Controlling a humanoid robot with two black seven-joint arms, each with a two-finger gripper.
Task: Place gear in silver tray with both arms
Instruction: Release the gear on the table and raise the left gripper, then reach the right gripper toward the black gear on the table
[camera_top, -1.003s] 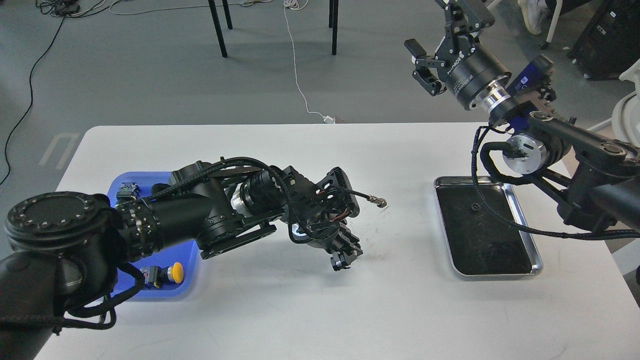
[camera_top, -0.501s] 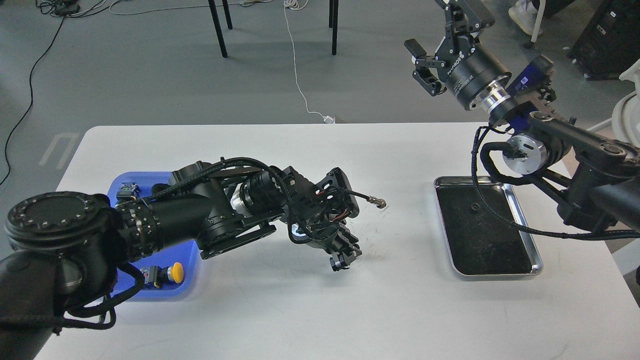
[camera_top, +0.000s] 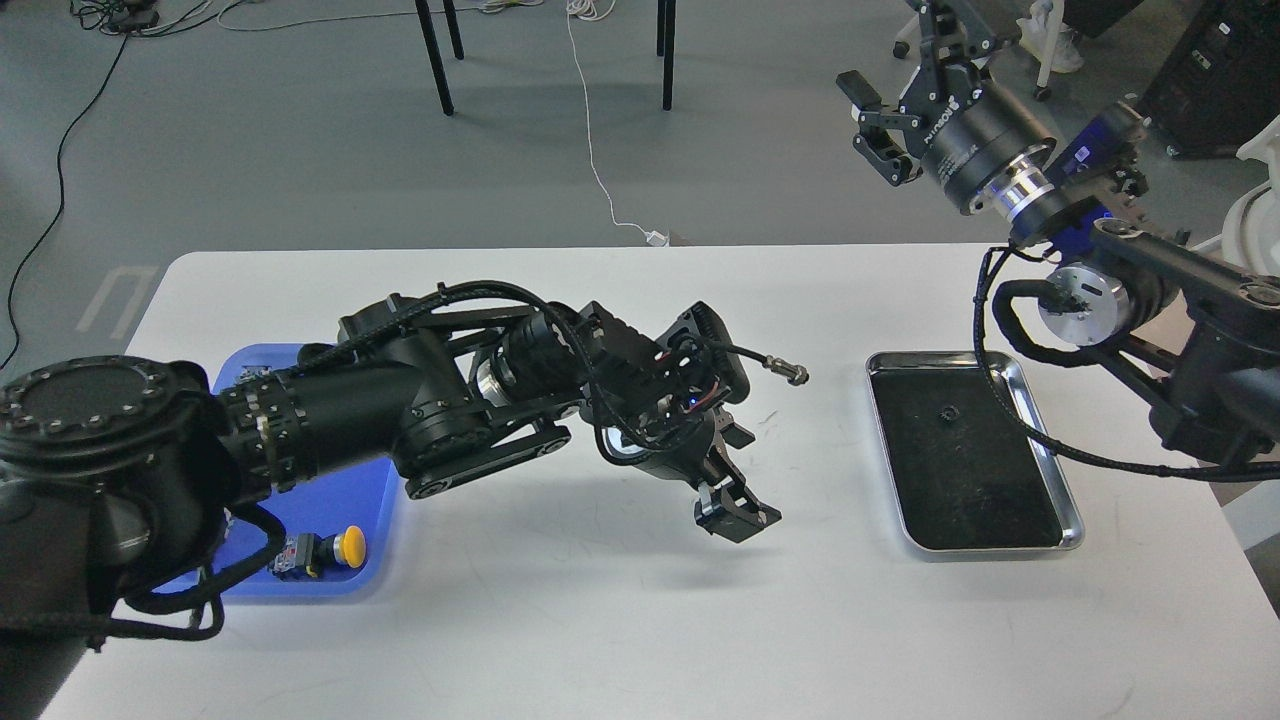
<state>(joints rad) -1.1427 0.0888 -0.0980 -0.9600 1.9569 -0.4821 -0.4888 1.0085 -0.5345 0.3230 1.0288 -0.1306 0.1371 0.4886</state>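
Observation:
The silver tray (camera_top: 886, 450) lies on the white table at the right. A small dark gear (camera_top: 944, 411) lies inside it near its far end. My left gripper (camera_top: 737, 478) hangs just above the table's middle, left of the tray. Its fingers are apart and hold nothing. My right gripper (camera_top: 878, 122) is raised high beyond the table's far edge, above and behind the tray. It is open and empty. A black cable from my right arm hangs over the tray's far right corner.
A blue plastic tray (camera_top: 370, 560) sits at the left, largely hidden by my left arm, with a yellow-capped part (camera_top: 335, 548) in it. A cable with a metal plug (camera_top: 790, 374) sticks out from my left wrist. Chair legs stand on the floor behind.
My left arm has swung right toward the silver tray, and its gripper now shows spread fingers. My right arm has shifted slightly right. The gear has not moved.

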